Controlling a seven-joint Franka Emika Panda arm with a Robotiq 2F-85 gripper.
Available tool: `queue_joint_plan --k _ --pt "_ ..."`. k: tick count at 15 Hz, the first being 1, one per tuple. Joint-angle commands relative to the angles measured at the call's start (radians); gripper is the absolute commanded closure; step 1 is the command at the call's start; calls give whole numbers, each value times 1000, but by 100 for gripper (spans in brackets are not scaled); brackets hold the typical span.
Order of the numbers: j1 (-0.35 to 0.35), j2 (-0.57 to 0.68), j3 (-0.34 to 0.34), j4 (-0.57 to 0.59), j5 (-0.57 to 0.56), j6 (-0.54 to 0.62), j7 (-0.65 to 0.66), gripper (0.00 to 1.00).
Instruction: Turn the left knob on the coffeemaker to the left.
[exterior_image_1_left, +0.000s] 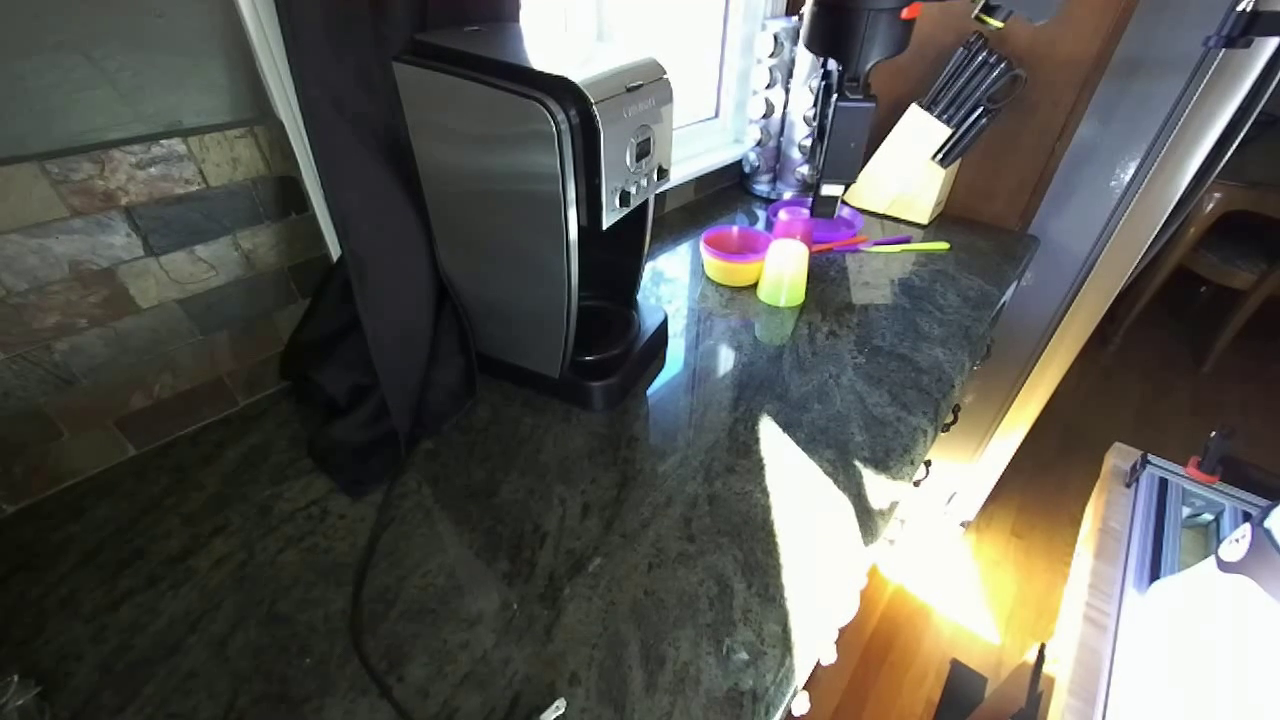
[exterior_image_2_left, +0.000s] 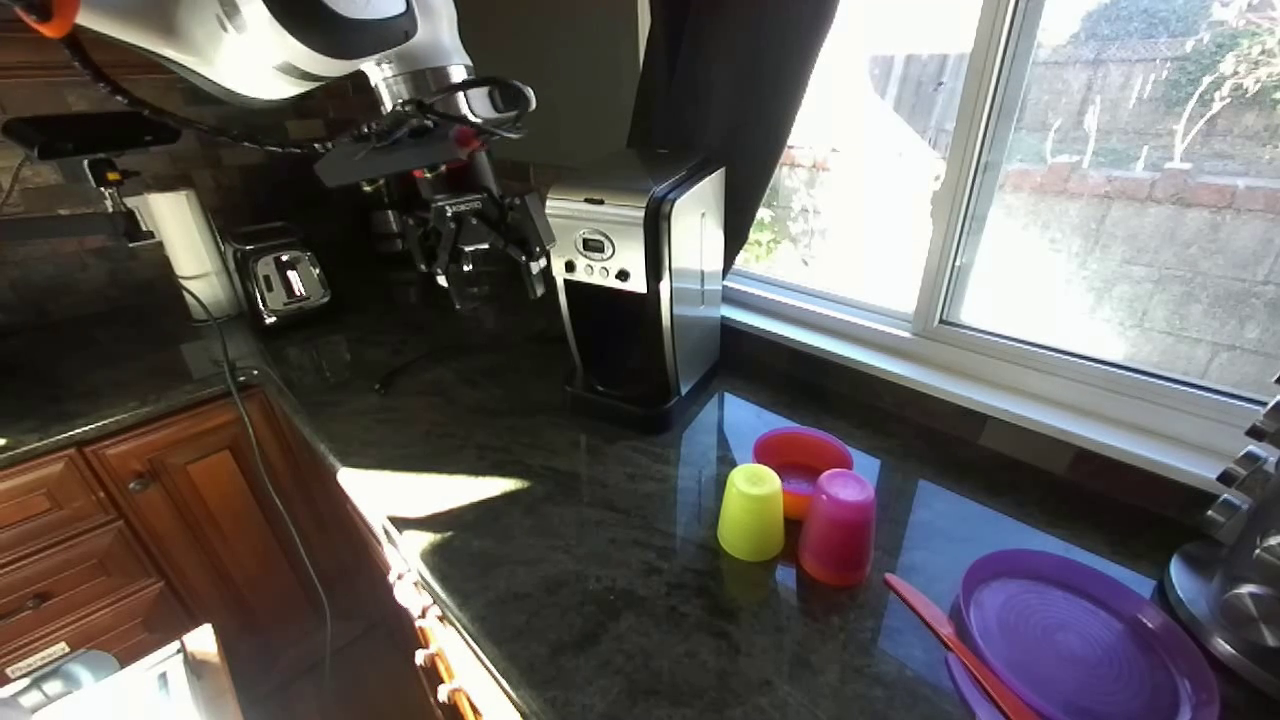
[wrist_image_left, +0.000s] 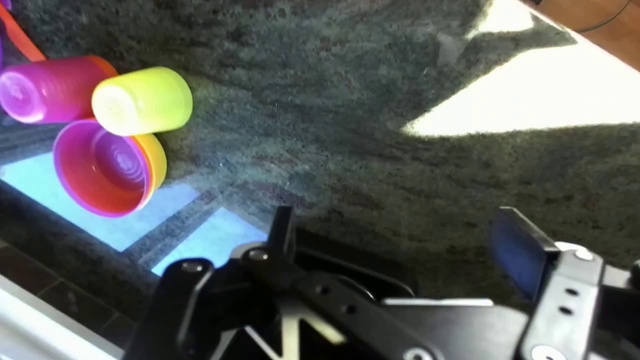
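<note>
The end effector (exterior_image_2_left: 496, 290), jaws standing apart and empty, is hanging above the tabletop (exterior_image_2_left: 600, 590); the left knob (exterior_image_2_left: 570, 267) of the coffeemaker (exterior_image_2_left: 650, 300) is sitting toward the rear edge.

Coffeemaker (exterior_image_1_left: 535, 215) says Cuisinart, kinda small, at 12 o'clock in an exterior view, up top on its silver front panel (exterior_image_1_left: 622, 185). Can't read anything on the display (exterior_image_1_left: 642, 149), sorry. The gripper (exterior_image_2_left: 496, 288) has ROBOTIQ on its body, between 10 and 11 o'clock in an exterior view. Pale tag (exterior_image_2_left: 38, 660) at 8 o'clock there: lettering's too fuzzy.
</note>
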Motion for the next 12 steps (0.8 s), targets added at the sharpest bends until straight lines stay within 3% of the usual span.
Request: queue_joint_plan --k 1,5,12 --pt "10 25 -3 24 -1 -2 -8 0" --pt "12 69 -1 60 -2 -2 -20 0" --pt "6 59 13 12 -5 162 90 0"
